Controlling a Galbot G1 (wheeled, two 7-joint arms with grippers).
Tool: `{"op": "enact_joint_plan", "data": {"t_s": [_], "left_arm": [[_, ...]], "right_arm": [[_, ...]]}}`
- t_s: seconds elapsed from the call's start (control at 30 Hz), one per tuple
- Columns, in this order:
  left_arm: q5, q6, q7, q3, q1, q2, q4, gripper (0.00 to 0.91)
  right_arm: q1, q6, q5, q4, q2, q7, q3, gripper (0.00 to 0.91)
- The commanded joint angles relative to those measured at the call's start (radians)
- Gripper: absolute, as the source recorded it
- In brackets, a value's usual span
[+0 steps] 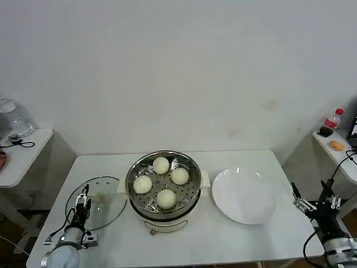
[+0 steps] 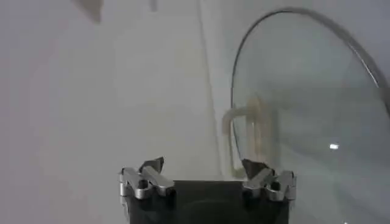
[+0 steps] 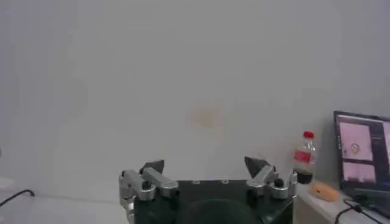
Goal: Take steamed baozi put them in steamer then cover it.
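Observation:
Several cream-white steamed baozi [image 1: 161, 164] lie on the perforated tray inside the shiny round steamer [image 1: 128, 187] at the table's middle. The cover [image 1: 109, 209], a clear glass lid with a cream handle [image 2: 247, 137], lies flat on the table left of the steamer. My left gripper [image 1: 83, 195] hovers low over the lid's near-left part. It is open [image 2: 204, 165], nothing is between its fingers, and the handle sits just beyond one fingertip. My right gripper [image 1: 315, 195] is off the table's right edge, open [image 3: 206, 164] and empty, facing the wall.
A white plate [image 1: 245, 195] with nothing on it sits right of the steamer. A side table on the right holds a red-capped bottle [image 3: 303, 158] and a laptop [image 3: 362, 155]. Another side table [image 1: 22, 153] with a glass jar stands far left.

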Motion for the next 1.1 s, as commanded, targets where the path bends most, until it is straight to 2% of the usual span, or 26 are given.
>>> {"op": "enact_joint_plan", "data": {"t_s": [0.03,0.43,0.47,0.5,0.53,0.57,0.6,1.1], "left_arm": [[0.017,-0.001,0.002,0.017,-0.083,0.011,0.088,0.907],[0.001,-0.008,-0.002,0.044,-0.130,0.005,0.140,0.907],[0.002,-0.009,-0.002,0.044,-0.132,0.004,0.140,0.867],[0.001,-0.009,-0.002,0.046,-0.134,0.003,0.142,0.766],[0.001,-0.011,-0.006,0.047,-0.135,0.001,0.144,0.595],[0.001,-0.014,-0.007,0.046,-0.136,-0.001,0.147,0.181],[0.000,-0.016,-0.012,0.046,-0.137,-0.002,0.151,0.000],[0.011,-0.051,-0.016,0.046,-0.149,-0.019,0.184,0.000]], "right_arm": [[-0.011,0.003,0.003,0.000,0.010,-0.002,0.016,0.907],[-0.011,0.003,0.004,0.002,0.019,-0.003,0.026,0.907],[-0.012,0.003,0.004,0.003,0.020,-0.003,0.026,0.907],[-0.012,0.003,0.004,0.002,0.021,-0.003,0.025,0.907],[-0.013,0.004,0.003,0.002,0.022,-0.003,0.025,0.907],[-0.013,0.005,0.003,0.002,0.022,-0.003,0.025,0.907],[-0.013,0.005,0.004,0.001,0.023,-0.003,0.025,0.907],[-0.019,0.010,-0.003,0.004,0.035,-0.004,0.015,0.907]]}}
